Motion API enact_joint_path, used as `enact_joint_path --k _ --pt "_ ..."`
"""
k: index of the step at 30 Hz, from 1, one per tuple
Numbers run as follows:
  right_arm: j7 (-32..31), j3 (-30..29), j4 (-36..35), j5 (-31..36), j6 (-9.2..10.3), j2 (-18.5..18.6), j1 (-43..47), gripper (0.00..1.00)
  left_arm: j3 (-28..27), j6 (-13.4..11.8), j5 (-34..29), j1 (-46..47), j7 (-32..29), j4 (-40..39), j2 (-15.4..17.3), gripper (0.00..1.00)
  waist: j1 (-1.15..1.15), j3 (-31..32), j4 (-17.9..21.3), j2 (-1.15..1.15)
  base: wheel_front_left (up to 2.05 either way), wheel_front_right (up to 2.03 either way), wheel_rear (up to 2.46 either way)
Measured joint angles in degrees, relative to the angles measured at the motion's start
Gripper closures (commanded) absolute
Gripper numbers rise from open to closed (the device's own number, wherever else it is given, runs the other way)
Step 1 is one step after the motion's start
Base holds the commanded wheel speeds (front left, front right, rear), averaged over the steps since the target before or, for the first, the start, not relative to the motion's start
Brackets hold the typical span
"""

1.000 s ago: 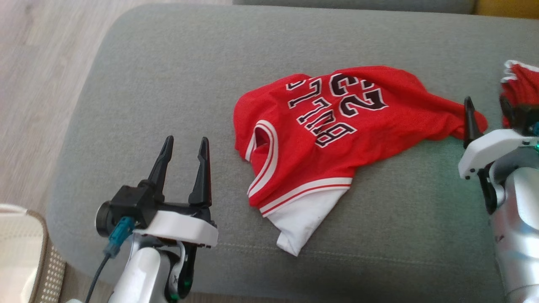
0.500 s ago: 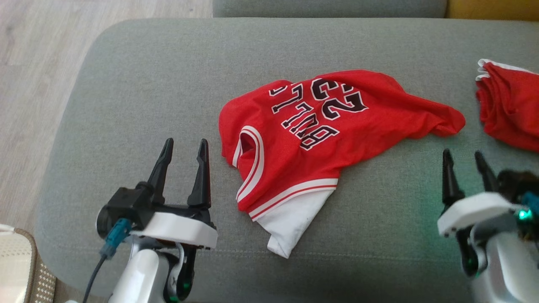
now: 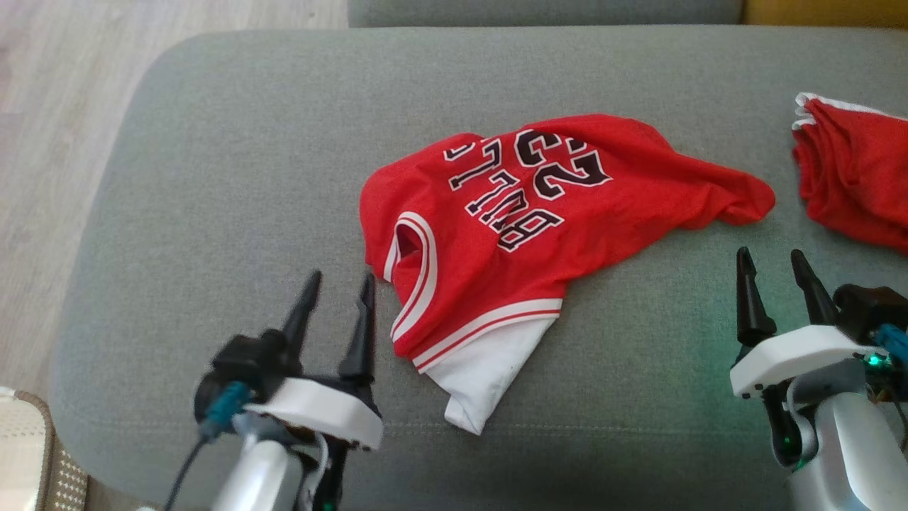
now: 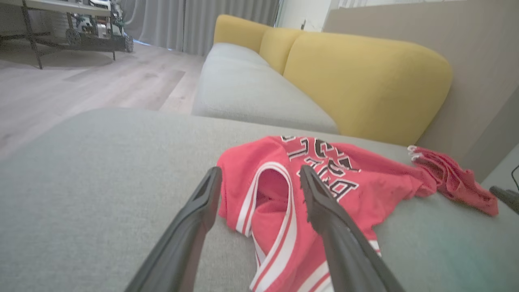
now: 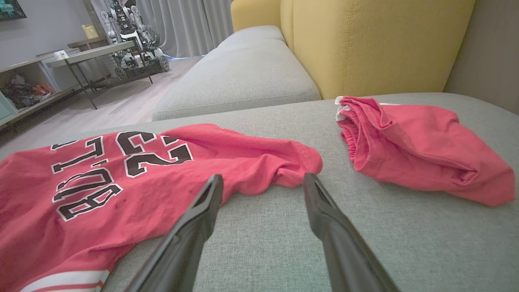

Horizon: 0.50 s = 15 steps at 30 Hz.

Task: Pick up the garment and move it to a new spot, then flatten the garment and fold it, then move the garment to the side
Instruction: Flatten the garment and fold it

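The garment (image 3: pixel 511 234) is a red jersey with black lettering and white trim, lying crumpled on the grey cushion (image 3: pixel 248 142). My left gripper (image 3: pixel 341 275) stands open just left of the jersey's white-edged neckline. In the left wrist view that neckline lies between the open fingers of my left gripper (image 4: pixel 260 170), with the garment (image 4: pixel 365 178) stretching away beyond it. My right gripper (image 3: pixel 770 251) is open and empty, just short of the jersey's right end. In the right wrist view, my right gripper (image 5: pixel 263 176) points at that bunched end of the garment (image 5: pixel 251 158).
A second red piece of clothing (image 3: pixel 851 184) lies bunched at the cushion's right, also visible as the red bundle (image 5: pixel 413 146). A yellow sofa back (image 4: pixel 365 81) rises behind. Wooden floor (image 3: pixel 57 106) lies to the left, and a pale basket (image 3: pixel 21 454) sits at the bottom left.
My right gripper has drawn back from the jersey's right end toward the front edge. My left gripper has moved right, closer to the neckline. The head view has shifted slightly.
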State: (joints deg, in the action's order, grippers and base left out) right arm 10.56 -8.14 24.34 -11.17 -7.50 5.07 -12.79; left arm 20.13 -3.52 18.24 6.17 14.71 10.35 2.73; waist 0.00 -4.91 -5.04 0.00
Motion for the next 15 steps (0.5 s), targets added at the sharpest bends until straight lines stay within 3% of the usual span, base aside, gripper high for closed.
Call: enact_joint_path --k 8,15 --pt "-0.5 1.2 -1.1 -0.2 0.00 0.0 -0.1 0.00 3.4 0.5 0.6 3.6 0.0 10.7 0.0 0.00 0.00 -1.9 1.5 0.00 0.00 0.00 0.00" --pt "-0.6 2.1 -1.7 -0.7 0.00 0.1 -1.3 0.00 3.4 -0.4 2.9 13.7 0.0 22.7 -0.3 0.00 0.00 -4.4 4.5 0.00 0.00 0.00 0.00"
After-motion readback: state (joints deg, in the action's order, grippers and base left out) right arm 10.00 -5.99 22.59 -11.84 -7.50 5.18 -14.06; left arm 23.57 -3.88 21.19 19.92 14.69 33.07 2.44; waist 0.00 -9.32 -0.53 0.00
